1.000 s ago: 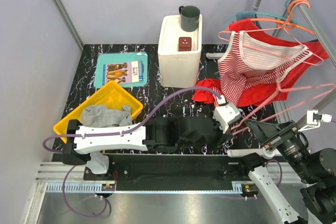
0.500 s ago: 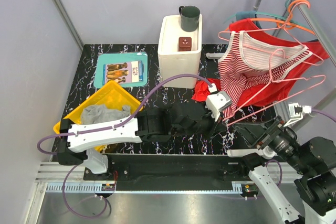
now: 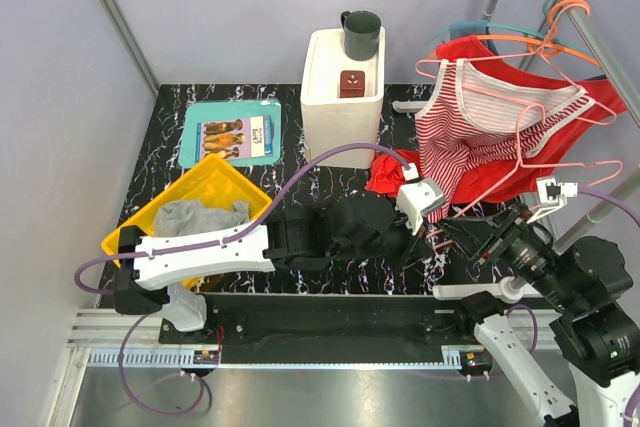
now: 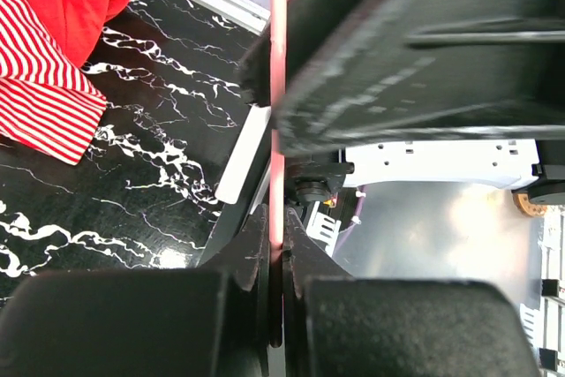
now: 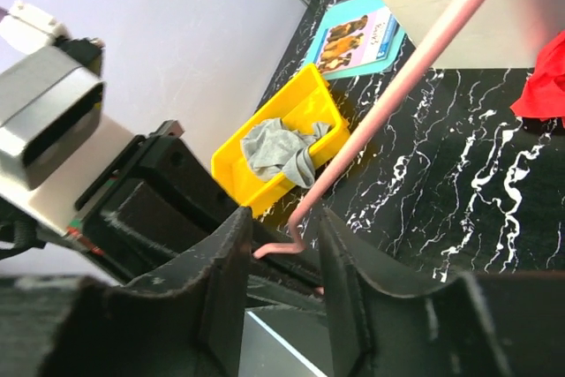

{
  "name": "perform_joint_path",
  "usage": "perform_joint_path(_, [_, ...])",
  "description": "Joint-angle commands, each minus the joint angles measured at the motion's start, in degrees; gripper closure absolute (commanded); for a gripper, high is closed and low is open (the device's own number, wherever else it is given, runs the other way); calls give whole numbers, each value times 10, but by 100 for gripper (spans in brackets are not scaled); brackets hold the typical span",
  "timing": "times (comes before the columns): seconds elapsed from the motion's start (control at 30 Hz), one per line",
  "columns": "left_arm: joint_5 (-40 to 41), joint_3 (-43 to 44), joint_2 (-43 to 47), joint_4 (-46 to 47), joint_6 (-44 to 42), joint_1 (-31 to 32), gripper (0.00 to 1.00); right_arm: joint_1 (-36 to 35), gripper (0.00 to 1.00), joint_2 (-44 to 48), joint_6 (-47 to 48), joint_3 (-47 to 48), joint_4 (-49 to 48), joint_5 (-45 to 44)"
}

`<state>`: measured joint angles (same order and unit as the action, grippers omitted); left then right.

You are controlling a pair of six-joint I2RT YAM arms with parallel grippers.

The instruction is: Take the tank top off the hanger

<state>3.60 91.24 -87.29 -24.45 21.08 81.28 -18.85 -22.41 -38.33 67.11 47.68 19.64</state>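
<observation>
A red-and-white striped tank top (image 3: 480, 127) hangs on a pink wire hanger (image 3: 565, 162) from the rail at the right. My left gripper (image 3: 432, 234) is shut on the hanger's lower wire (image 4: 279, 130), which runs up out of its jaws (image 4: 276, 262). The striped cloth shows at the left of the left wrist view (image 4: 35, 94). My right gripper (image 3: 465, 239) is open. The bent end of the pink wire (image 5: 388, 103) lies between its fingers (image 5: 281, 227), and no finger is closed on it.
A red garment (image 3: 520, 57) hangs on an orange hanger behind the tank top. A white box (image 3: 340, 97) carries a dark mug (image 3: 361, 34). A teal tray with a book (image 3: 232, 134) and a yellow bin (image 3: 190, 197) holding grey cloth (image 3: 205, 219) sit at the left.
My left gripper has moved a little with the pink wire held in it. My right arm has swung left and brought its open jaws around the wire's bent end.
</observation>
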Motion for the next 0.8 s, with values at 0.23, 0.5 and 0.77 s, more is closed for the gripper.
perform_joint_path(0.23, [-32,31,4,36,-10,2,100,-3,69,-6,-22,-28,-62,-29])
perform_joint_path(0.5, [-21,38,13,34,-18,-1,74,-4,100,10,-67,-38,-84,-58])
perform_joint_path(0.77, [64,-31,120,33,-28,-22,25,-2,100,-3,-98,-7,-108,-133])
